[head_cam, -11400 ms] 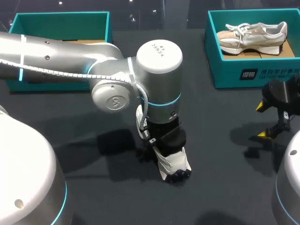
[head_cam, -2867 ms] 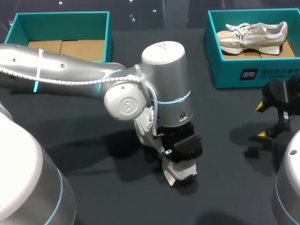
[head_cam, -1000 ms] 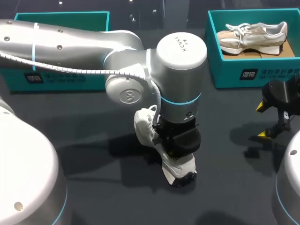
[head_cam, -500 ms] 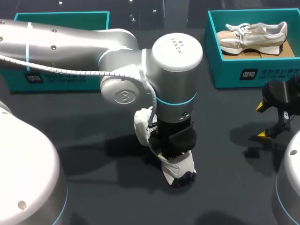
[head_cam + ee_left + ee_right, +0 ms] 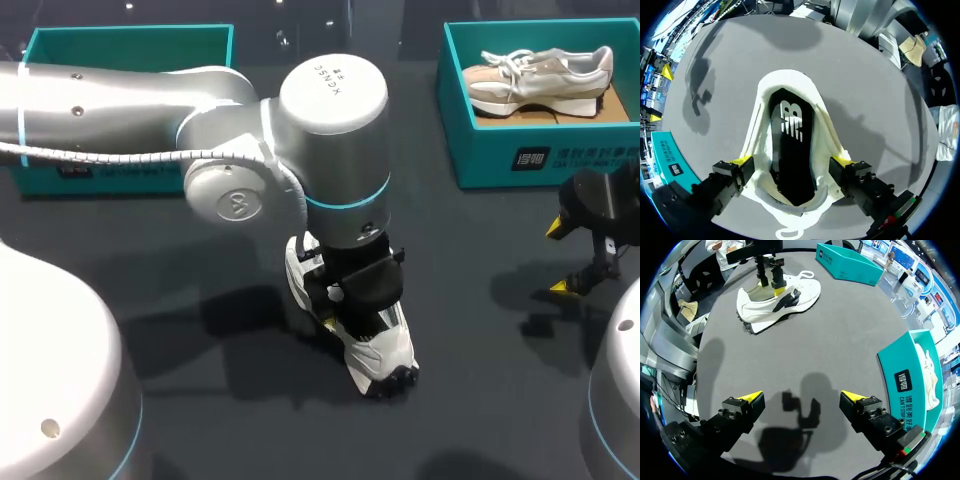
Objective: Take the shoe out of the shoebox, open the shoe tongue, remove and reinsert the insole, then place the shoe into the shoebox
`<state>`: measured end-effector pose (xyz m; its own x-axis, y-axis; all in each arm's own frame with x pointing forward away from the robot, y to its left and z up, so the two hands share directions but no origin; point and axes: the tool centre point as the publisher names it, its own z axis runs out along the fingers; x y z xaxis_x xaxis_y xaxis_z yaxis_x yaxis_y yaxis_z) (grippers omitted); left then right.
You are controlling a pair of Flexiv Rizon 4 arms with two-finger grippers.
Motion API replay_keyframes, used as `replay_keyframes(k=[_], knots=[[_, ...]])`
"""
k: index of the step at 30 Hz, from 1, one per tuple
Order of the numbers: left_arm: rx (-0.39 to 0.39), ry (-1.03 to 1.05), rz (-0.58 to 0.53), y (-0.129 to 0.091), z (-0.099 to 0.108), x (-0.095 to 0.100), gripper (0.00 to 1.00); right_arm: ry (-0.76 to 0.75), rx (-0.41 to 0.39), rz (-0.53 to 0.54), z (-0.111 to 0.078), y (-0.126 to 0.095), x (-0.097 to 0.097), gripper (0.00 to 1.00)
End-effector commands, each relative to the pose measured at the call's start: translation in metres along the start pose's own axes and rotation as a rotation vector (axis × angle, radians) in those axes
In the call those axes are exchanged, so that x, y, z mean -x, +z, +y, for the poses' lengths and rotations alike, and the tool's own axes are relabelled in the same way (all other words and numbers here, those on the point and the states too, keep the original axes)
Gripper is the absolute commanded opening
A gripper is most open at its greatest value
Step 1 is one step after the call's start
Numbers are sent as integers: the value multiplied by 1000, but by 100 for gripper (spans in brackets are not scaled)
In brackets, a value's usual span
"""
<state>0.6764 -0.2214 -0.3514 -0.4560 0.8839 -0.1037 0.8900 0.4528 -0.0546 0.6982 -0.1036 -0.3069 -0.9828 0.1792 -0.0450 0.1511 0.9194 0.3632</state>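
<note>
A teal cardboard shoebox [image 5: 130, 45] stands at the far left of the dark grey table [image 5: 200, 400], partly hidden behind the silver left arm [image 5: 120, 105]. That arm reaches in to the middle of the table, its wrist pointing straight down over a white sneaker with a black lugged sole [image 5: 385, 350]. The sneaker lies outside both boxes, upright on its sole, toe toward the far edge. In the left wrist view the left gripper [image 5: 791, 161] straddles the white sneaker [image 5: 790, 107] across its rear half. One yellow fingertip [image 5: 742, 161] lies against each side of the collar, so the pincer grips the shoe from both sides. The mouth of the shoe is spread wide, and a black insole with a white mark [image 5: 790, 135] lies inside. Farther right, a second teal shoebox [image 5: 540, 165] at the far right corner holds a beige lace-up sneaker [image 5: 540, 75] lying on its side. Nearer, the right gripper [image 5: 560, 258] hangs over bare table, well apart from the white sneaker, its fingers spread wide with nothing between them.
</note>
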Motion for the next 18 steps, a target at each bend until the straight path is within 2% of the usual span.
replay_keyframes(k=[1, 8, 14, 18], knots=[[-30, 10, -20, -3, 13, -6, 100, 1, -4, -3, 0, 0, -2, 100], [-66, 4, -22, -3, 28, -1, 98, 1, -4, -3, 0, 0, -2, 100], [-75, -4, -30, -9, 37, 1, 85, 1, -4, -3, 0, 0, -2, 100], [-75, -10, -37, -16, 40, -1, 86, 1, -4, -3, 0, 0, -2, 100]])
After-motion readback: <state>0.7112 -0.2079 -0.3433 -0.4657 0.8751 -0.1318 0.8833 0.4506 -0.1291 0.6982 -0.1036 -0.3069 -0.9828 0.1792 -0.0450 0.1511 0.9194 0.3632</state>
